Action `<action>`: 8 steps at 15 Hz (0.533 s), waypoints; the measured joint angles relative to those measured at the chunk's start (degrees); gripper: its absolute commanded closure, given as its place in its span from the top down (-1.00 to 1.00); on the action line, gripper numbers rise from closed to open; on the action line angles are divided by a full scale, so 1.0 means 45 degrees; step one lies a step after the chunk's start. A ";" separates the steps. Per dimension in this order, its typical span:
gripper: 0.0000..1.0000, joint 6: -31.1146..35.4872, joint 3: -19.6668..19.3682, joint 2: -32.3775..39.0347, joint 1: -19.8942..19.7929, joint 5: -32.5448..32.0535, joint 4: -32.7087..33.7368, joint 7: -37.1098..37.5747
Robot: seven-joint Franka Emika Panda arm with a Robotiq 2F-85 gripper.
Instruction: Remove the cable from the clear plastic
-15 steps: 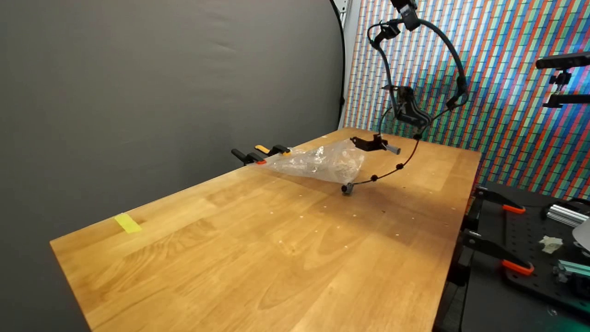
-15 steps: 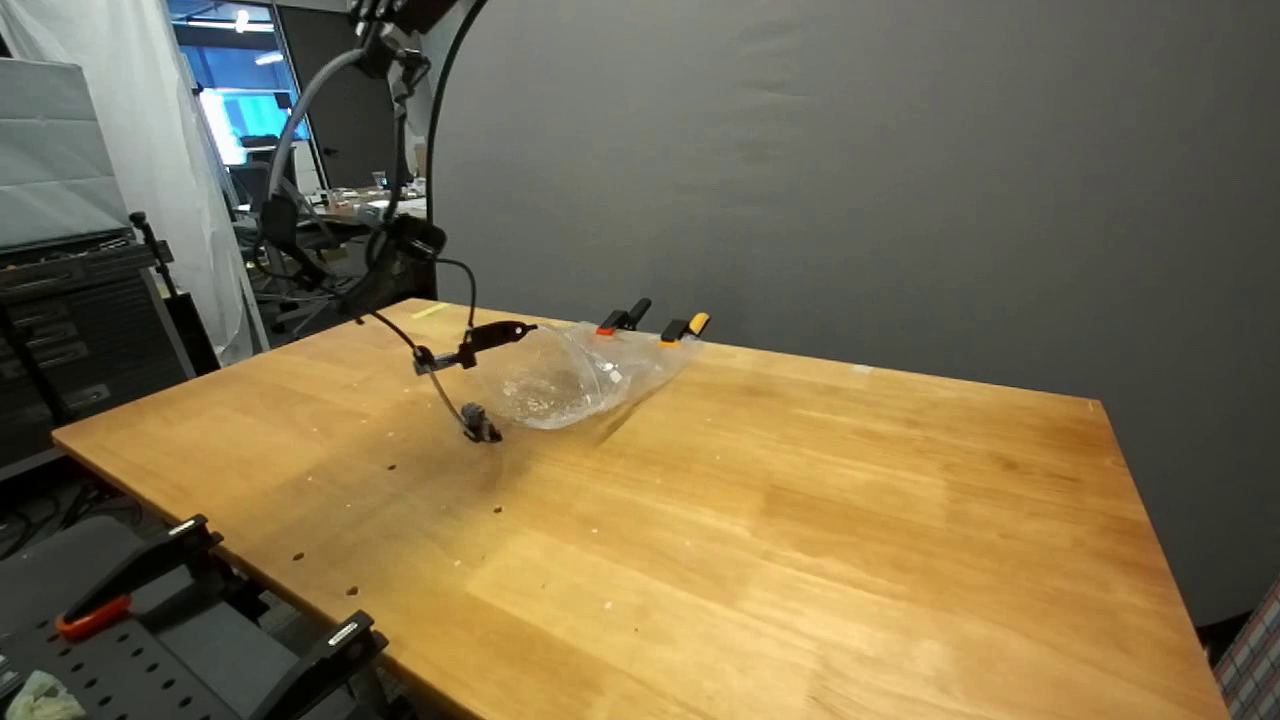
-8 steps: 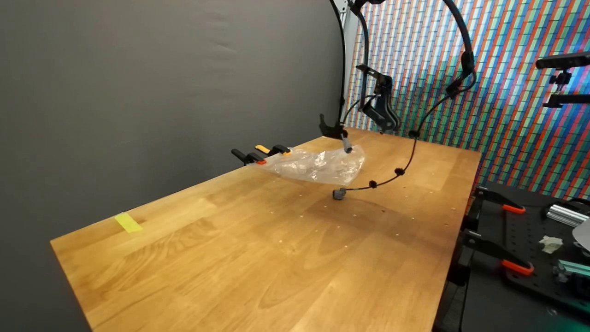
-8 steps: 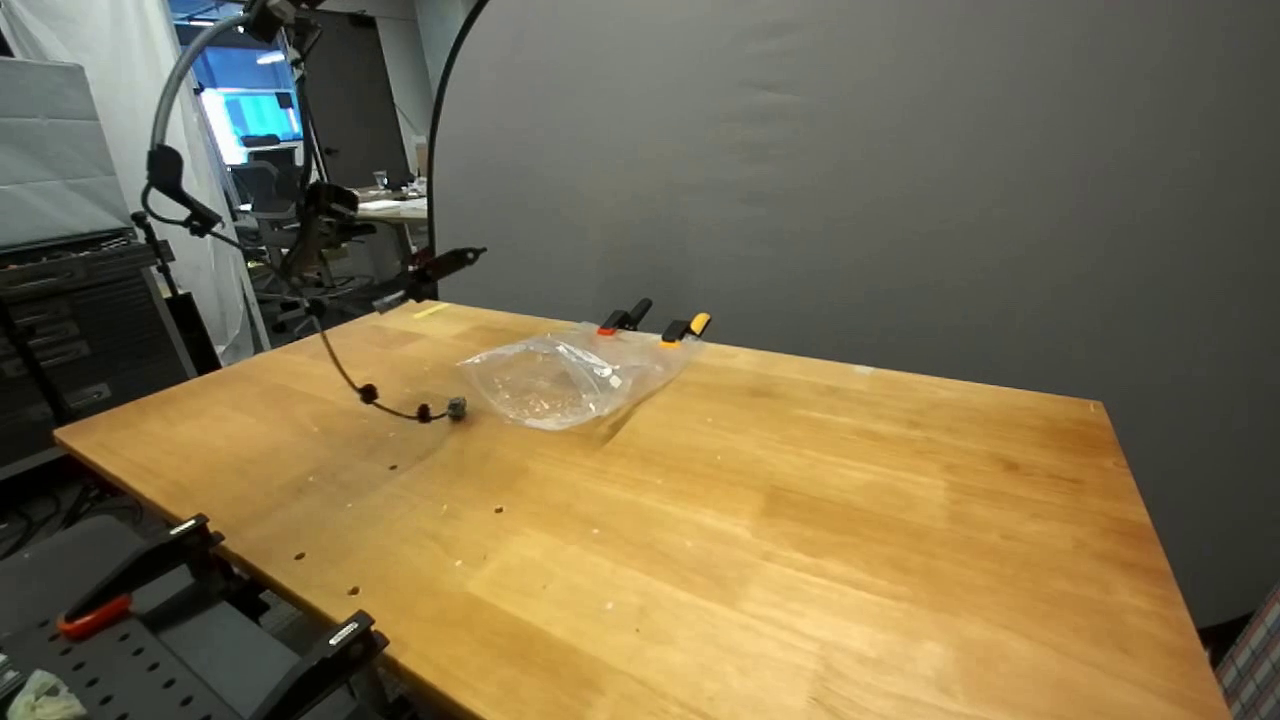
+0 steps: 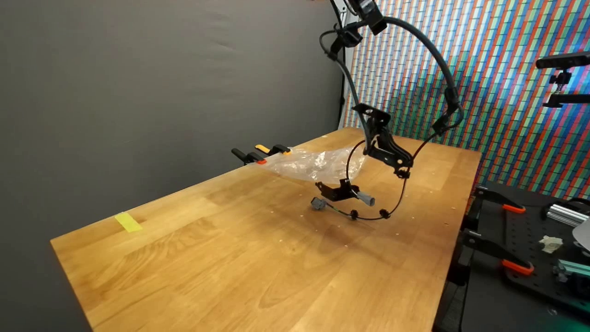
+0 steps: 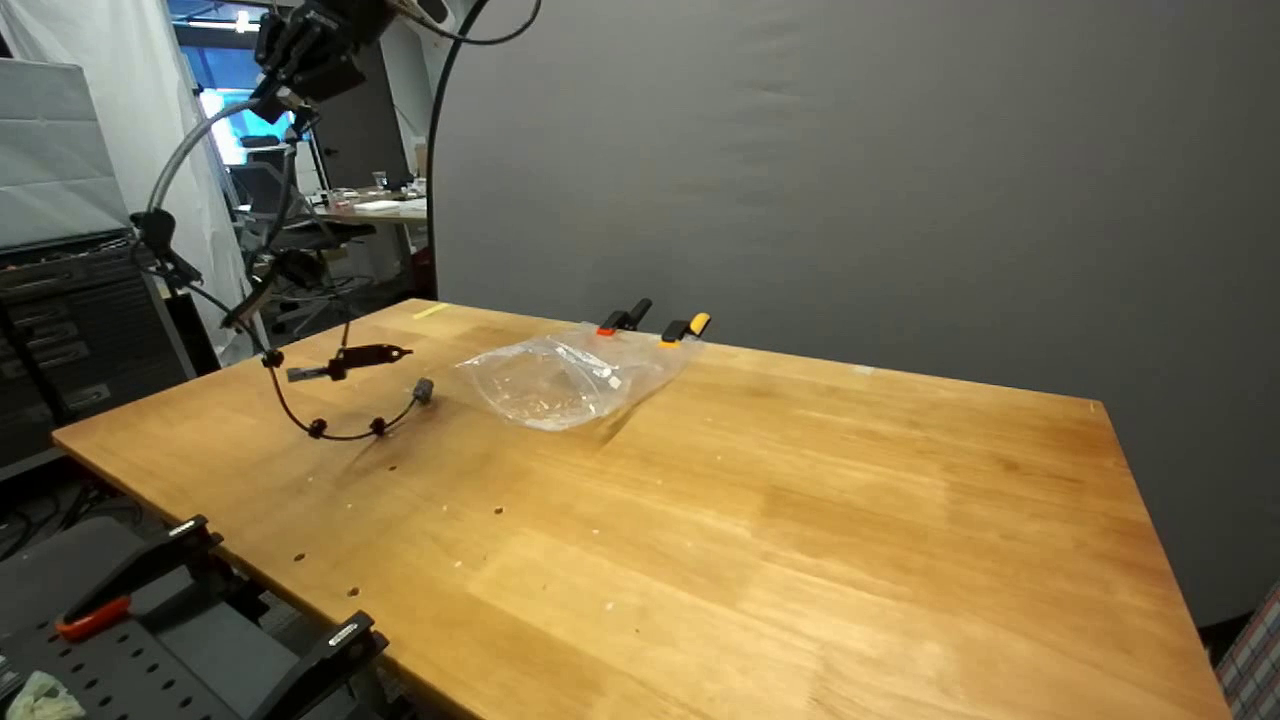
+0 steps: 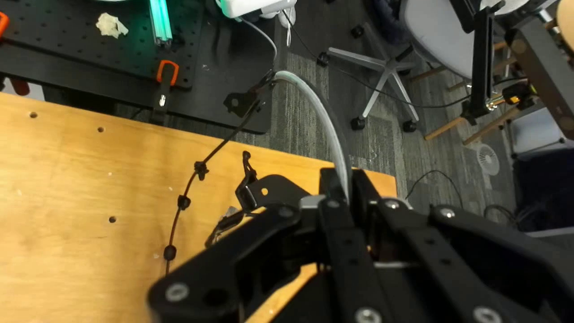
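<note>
Dangling below the pincer [image 7: 344,181] that grips it, the cable [image 5: 434,50] is outside the clear plastic [image 6: 545,385] — which is pinned well apart from the pincer by two clamps [image 6: 621,320], likely against tugging.

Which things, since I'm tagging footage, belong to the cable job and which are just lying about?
Job:
gripper
cable it holds
clear plastic bag
red-tipped clamp and yellow-tipped clamp, apparently pinning the bag

Just lying about:
yellow tape
crumpled scrap
office chair
</note>
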 measured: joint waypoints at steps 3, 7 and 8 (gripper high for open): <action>-0.77 0.0400 -0.0511 0.0568 -0.0681 0.0015 -0.0127 -0.0958; -0.78 0.0656 -0.1324 0.1136 -0.2047 0.0190 -0.0553 -0.2408; -0.79 0.0758 -0.1513 0.1260 -0.2387 0.0224 -0.0703 -0.2718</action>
